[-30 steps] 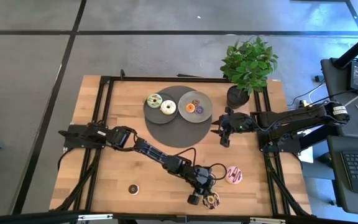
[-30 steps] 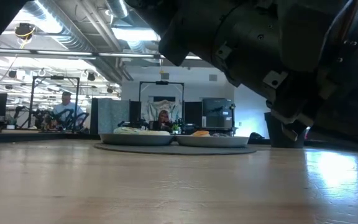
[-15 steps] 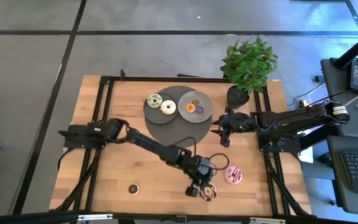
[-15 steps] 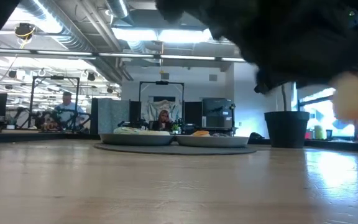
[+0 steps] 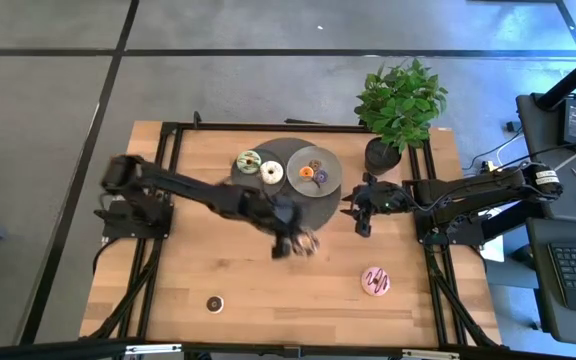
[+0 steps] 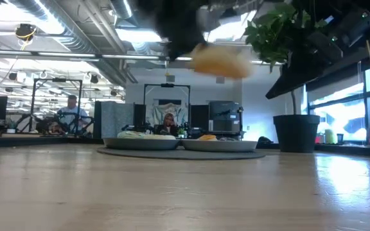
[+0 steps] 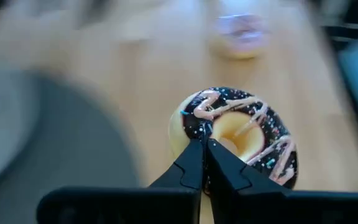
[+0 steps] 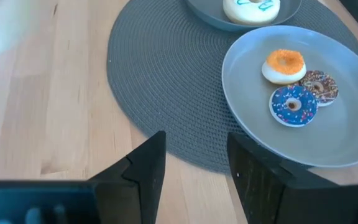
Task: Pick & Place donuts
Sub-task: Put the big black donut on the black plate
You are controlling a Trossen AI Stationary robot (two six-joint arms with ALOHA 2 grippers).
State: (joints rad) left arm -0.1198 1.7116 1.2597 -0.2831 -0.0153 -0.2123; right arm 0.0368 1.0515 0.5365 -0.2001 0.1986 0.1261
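Left gripper (image 7: 204, 163) pinching the chocolate sprinkled donut (image 7: 241, 134), raised over the dark round mat's (image 5: 268, 210) near edge. Right gripper (image 8: 194, 158) waiting beside the grey plate (image 8: 340, 134), jaws spread; pink donut (image 5: 376, 281) lying well apart on the table (image 5: 188, 280).

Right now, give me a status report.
Left gripper shut on chocolate sprinkled donut, lifted near the mat. Right gripper open, waiting beside plates. Pink donut on table.

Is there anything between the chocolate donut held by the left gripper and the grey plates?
Nothing visible. The left gripper holds the chocolate donut at the round mat's edge; only bare mat lies before the plates.
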